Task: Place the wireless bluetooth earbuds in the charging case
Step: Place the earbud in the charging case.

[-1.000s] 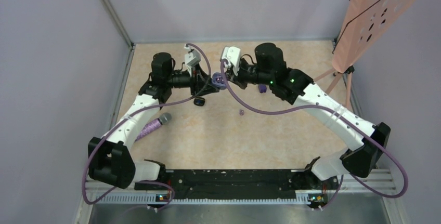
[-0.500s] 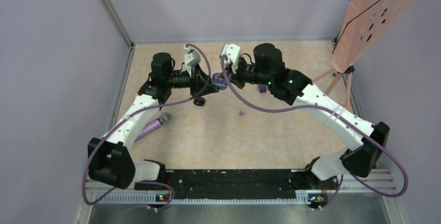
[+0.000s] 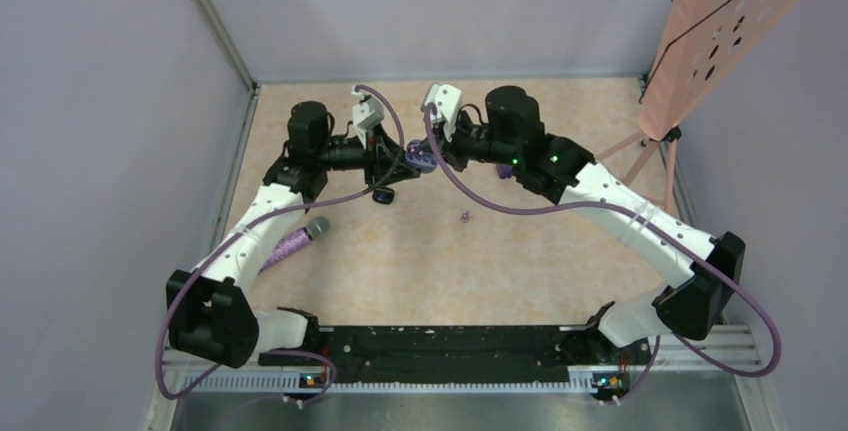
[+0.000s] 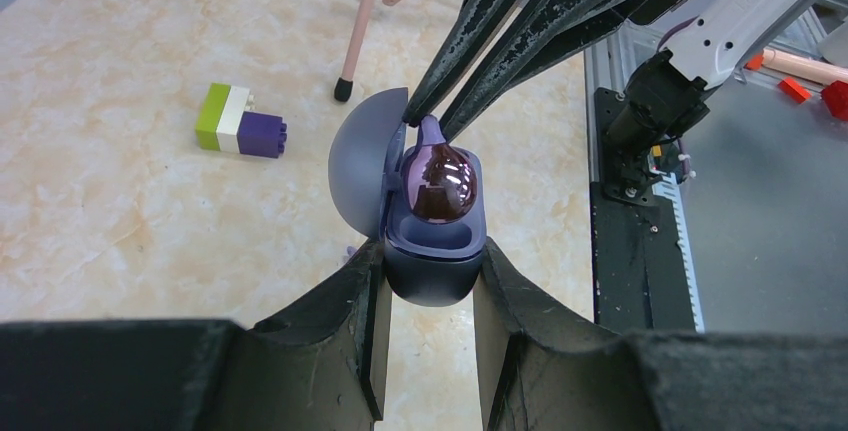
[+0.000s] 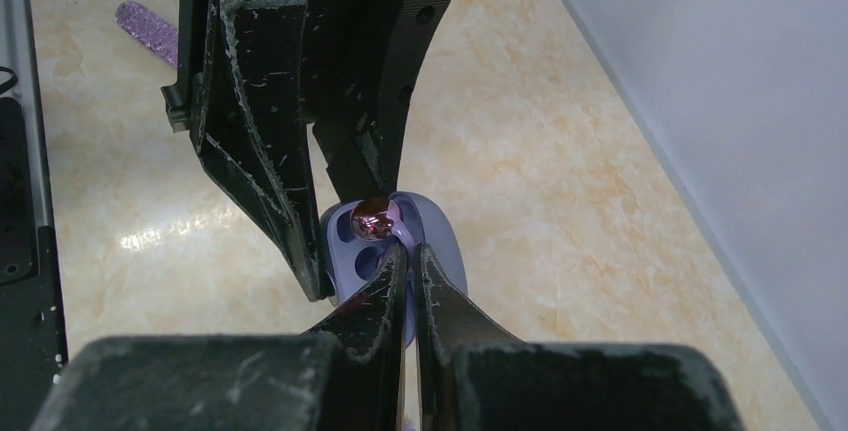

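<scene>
My left gripper point(image 4: 432, 251) is shut on the purple-blue charging case point(image 4: 430, 276) and holds it above the table with its lid open. A shiny purple earbud point(image 4: 440, 181) sits in the case's far slot. My right gripper point(image 5: 410, 251) is shut on that earbud's pale stem, its fingers point(image 4: 500, 21) reaching in nearly level from the right. In the right wrist view the earbud point(image 5: 374, 219) lies in the case point(image 5: 445, 246), and a second slot beside it is empty. In the top view both grippers meet at the case point(image 3: 421, 158). A tiny purple earbud point(image 3: 464, 217) lies on the table. A small black piece point(image 3: 382, 195) lies below the left gripper.
A green-and-purple block point(image 3: 505, 170) sits under the right arm and also shows in the left wrist view point(image 4: 240, 121). A purple glitter microphone point(image 3: 295, 241) lies by the left arm. A pink perforated board on a stand point(image 3: 720, 31) is at the far right, with its legs well away from the case.
The right wrist has hardly moved. The left gripper still holds the case in about the same place. The loose earbud on the table has not moved.
</scene>
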Action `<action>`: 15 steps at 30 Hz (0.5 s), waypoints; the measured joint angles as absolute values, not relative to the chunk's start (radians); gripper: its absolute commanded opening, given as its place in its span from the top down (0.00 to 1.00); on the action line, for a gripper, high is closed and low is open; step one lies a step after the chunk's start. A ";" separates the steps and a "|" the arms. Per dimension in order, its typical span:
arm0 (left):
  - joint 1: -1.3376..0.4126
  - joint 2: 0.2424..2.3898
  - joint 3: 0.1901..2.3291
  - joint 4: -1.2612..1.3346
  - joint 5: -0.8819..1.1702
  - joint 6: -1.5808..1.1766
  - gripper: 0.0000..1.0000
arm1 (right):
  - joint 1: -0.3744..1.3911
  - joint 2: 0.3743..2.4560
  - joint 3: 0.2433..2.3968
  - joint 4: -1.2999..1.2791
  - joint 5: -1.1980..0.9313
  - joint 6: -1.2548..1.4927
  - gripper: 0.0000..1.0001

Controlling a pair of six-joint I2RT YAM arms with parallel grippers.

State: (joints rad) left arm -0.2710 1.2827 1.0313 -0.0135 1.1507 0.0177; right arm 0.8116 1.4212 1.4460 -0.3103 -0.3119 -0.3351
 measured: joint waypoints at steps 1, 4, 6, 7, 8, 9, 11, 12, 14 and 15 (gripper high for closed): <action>-0.271 1.283 1.031 -0.014 1.151 0.019 1.00 | 0.812 1.422 1.446 -0.307 -0.312 -0.331 1.00; -0.271 1.283 1.031 -0.015 1.150 0.020 1.00 | 0.812 1.423 1.439 -0.291 -0.314 -0.323 1.00; -0.271 1.283 1.031 -0.016 1.148 0.021 1.00 | 0.812 1.423 1.434 -0.281 -0.315 -0.318 1.00; -0.271 1.283 1.031 -0.017 1.147 0.022 1.00 | 0.812 1.423 1.433 -0.278 -0.315 -0.317 1.00; -0.271 1.283 1.031 -0.016 1.146 0.022 1.00 | 0.812 1.423 1.433 -0.276 -0.315 -0.316 1.00; -0.271 1.283 1.031 -0.016 1.144 0.022 1.00 | 0.812 1.423 1.433 -0.277 -0.315 -0.315 1.00; -0.271 1.283 1.031 -0.016 1.144 0.022 1.00 | 0.812 1.423 1.433 -0.276 -0.315 -0.312 1.00; -0.271 1.283 1.031 -0.016 1.143 0.022 1.00 | 0.812 1.423 1.433 -0.276 -0.315 -0.311 1.00; -0.271 1.283 1.031 -0.016 1.140 0.022 1.00 | 0.812 1.423 1.433 -0.276 -0.315 -0.311 1.00; -0.271 1.283 1.031 -0.016 1.138 0.022 1.00 | 0.812 1.423 1.433 -0.276 -0.315 -0.311 1.00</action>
